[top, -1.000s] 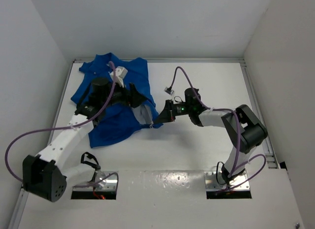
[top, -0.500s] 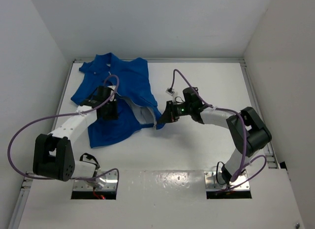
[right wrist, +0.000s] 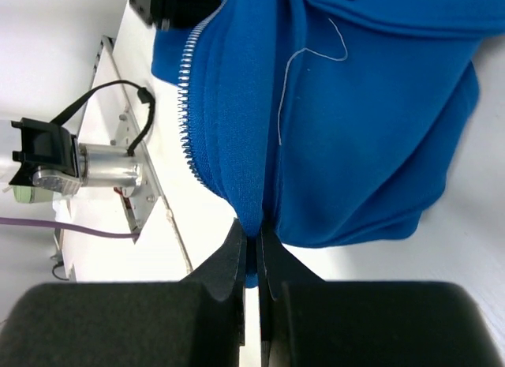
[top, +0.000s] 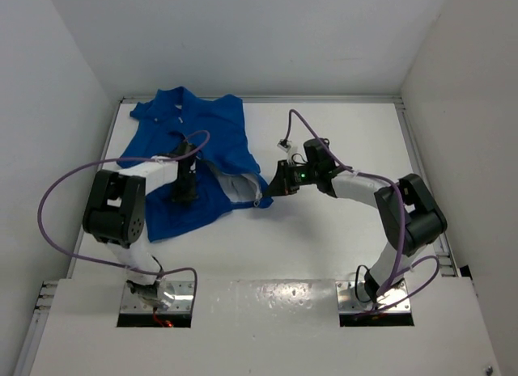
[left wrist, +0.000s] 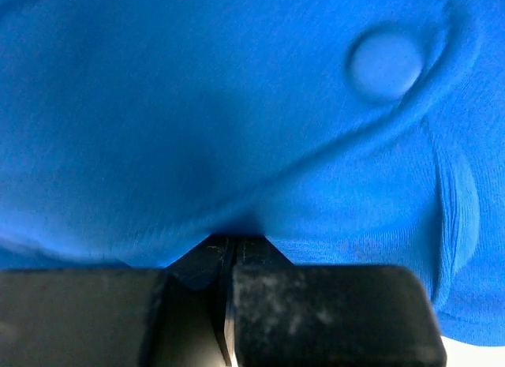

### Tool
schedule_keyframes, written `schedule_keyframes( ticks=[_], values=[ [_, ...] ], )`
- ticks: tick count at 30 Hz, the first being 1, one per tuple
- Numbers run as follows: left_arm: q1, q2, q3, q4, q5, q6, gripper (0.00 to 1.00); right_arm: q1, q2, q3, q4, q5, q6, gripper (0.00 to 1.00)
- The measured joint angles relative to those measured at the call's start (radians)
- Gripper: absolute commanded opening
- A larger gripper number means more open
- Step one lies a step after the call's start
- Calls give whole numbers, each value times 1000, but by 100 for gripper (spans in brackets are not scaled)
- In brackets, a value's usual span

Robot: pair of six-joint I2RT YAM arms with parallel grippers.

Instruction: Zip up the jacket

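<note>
The jacket (top: 190, 149) lies rumpled on the far left part of the desk (top: 340, 230), collar toward the back wall, its front not closed: a patch of grey lining (top: 239, 188) shows at the lower right corner. In the right wrist view a row of pale zipper teeth (right wrist: 189, 106) runs along one front edge. I cannot make out the pull in any view.

The right gripper (right wrist: 252, 245) is pinched narrow on the jacket's bottom edge, just below where the teeth end. The left gripper (left wrist: 230, 249) sits on the body of the jacket to the left of the opening, its jaws together and the tips pressed against the blue fabric.

The zipper's long axis runs from the right gripper's corner up and left toward the collar. The right arm is the nearer one to its lower end, so the left looks placed to anchor the cloth.
</note>
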Motion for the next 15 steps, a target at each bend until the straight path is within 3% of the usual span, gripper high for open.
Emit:
schedule_keyframes(
  ticks=[6, 15],
  values=[
    [27, 125, 158, 18, 13, 170, 7, -9, 12, 3, -6, 3, 3, 0],
    [109, 217, 273, 124, 122, 582, 8, -7, 77, 96, -33, 12, 28, 0]
  ],
)
